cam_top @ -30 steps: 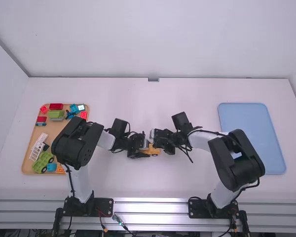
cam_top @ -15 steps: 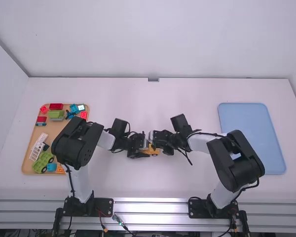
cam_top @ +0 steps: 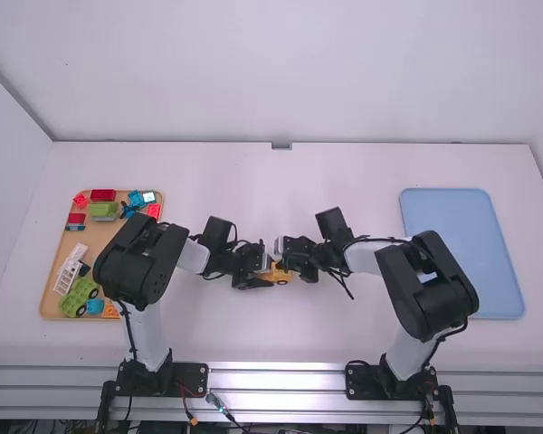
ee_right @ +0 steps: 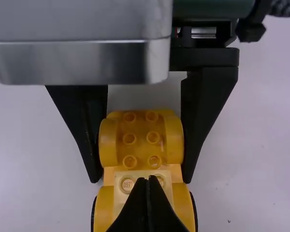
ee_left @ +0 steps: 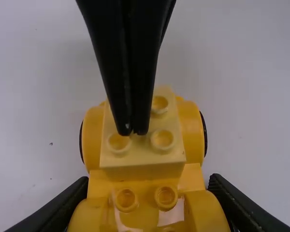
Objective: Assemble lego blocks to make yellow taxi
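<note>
1. You have the yellow wheeled base (cam_top: pixel 282 278) near the middle of the white surface (cam_top: pixel 253 334), between your two arms.
2. Your left claw (cam_top: pixel 271 273) is gripping that base, one finger against each side of its studded section.
3. A pale yellow block (ee_left: pixel 142 161) sits on top of the base, between its black-tyred wheels, just beside the section your left claw grips. You can see studs on both the block and the base.
4. Your right claw (cam_top: pixel 280 262) is closed, its two fingers together, with the tips over the top of the pale block among the studs. You cannot tell whether they touch it.
5. On your left, a tan tray (cam_top: pixel 44 303) holds loose pieces: a red block (cam_top: pixel 102 194), a green block (cam_top: pixel 100 209), a white ladder-like piece (cam_top: pixel 67 274), a green wheeled piece (cam_top: pixel 75 297), a blue piece (cam_top: pixel 95 306) and an orange block (cam_top: pixel 111 309), among others. Your left arm passes over its near part.
6. On your right, a light blue tray (cam_top: pixel 457 240) lies on the surface beyond your right arm.
</note>
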{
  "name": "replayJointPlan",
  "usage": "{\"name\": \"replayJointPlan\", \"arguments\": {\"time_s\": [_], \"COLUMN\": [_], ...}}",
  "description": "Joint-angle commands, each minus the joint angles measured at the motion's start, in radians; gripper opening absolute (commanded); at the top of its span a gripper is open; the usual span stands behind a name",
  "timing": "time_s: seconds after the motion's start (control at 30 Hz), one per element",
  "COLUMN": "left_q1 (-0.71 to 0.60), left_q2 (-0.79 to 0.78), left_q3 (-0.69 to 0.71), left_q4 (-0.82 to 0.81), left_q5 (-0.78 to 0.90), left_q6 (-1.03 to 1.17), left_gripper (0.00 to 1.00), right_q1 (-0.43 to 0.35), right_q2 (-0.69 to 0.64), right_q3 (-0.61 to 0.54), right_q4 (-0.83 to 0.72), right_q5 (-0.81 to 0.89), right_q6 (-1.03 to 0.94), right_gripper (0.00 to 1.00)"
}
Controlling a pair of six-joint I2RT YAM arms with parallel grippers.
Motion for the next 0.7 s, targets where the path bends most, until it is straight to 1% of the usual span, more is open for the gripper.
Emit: {"name": "replayJointPlan", "arguments": {"time_s": [0.0,0.03,0.13,0.27,0.3,0.33,0.37,0.4,0.5,0.6,0.63,0.67], "left_q1": [-0.003,-0.003,-0.003,-0.003,-0.003,-0.003,-0.003,-0.003,-0.003,-0.003,-0.003,-0.003], "left_q2": [0.017,0.017,0.017,0.017,0.017,0.017,0.017,0.017,0.017,0.017,0.017,0.017], "left_q3": [-0.013,-0.013,-0.013,-0.013,-0.013,-0.013,-0.013,-0.013,-0.013,0.004,0.008,0.036], "left_q4": [0.000,0.003,0.004,0.004,0.004,0.010,0.012,0.019,0.051,0.071,0.068,0.035], "left_q5": [-0.003,-0.002,-0.002,-0.002,-0.002,-0.002,-0.002,-0.003,-0.003,-0.007,-0.006,-0.006], "left_q6": [0.024,0.024,0.023,0.024,0.024,0.023,0.024,0.023,0.023,-0.017,-0.024,-0.040], "left_gripper": [0.51,0.51,0.51,0.51,0.51,0.51,0.51,0.51,0.52,0.59,0.60,0.63], "right_q1": [-0.016,-0.034,-0.059,-0.121,-0.129,-0.149,-0.158,-0.170,-0.202,-0.233,-0.236,-0.248], "right_q2": [0.032,-0.020,-0.078,-0.125,-0.132,-0.147,-0.152,-0.156,-0.156,-0.156,-0.156,-0.156], "right_q3": [-0.033,-0.035,-0.035,-0.036,-0.036,-0.035,-0.035,-0.033,-0.033,-0.039,-0.040,-0.044], "right_q4": [-0.033,-0.032,-0.023,0.017,0.021,0.026,0.029,0.031,0.029,0.014,0.011,0.011], "right_q5": [0.107,0.030,-0.103,-0.211,-0.219,-0.229,-0.230,-0.229,-0.221,-0.225,-0.225,-0.225], "right_q6": [-0.021,-0.082,-0.156,-0.163,-0.150,-0.114,-0.093,-0.063,-0.008,0.037,0.040,0.057], "right_gripper": [0.00,0.00,0.00,0.01,0.13,0.55,0.95,0.99,0.99,0.99,0.99,0.99]}}
